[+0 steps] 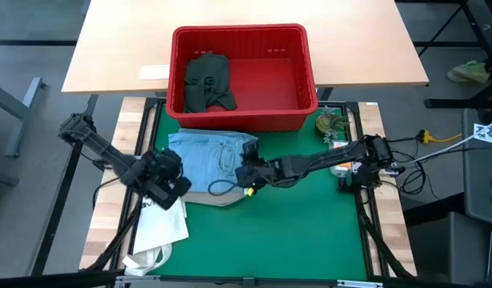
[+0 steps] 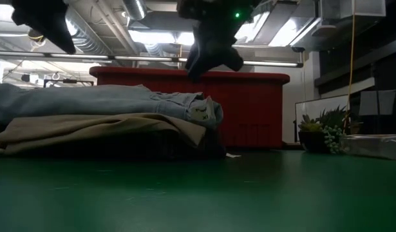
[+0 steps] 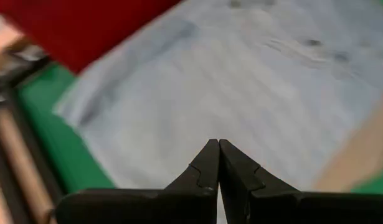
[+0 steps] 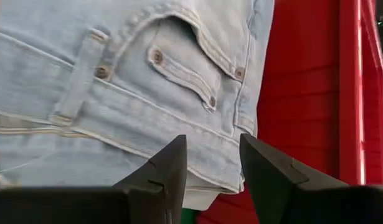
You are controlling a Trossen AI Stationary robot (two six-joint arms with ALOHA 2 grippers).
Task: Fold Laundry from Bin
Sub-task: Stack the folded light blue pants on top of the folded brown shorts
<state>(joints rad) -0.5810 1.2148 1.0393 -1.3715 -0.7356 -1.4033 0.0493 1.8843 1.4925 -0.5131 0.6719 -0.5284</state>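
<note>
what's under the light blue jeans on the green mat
A folded khaki fabric garment lies under the light blue denim jeans, its edge showing. Anything beneath that is covered.

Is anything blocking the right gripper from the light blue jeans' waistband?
Nothing visible does. The right gripper hovers open just above the waistband of the light blue jeans, with only air between. The bin lies beyond them.

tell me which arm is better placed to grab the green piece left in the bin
Probably right: the right gripper is open above the jeans, nearer the bin. The left gripper is shut, farther from the green piece.
</note>
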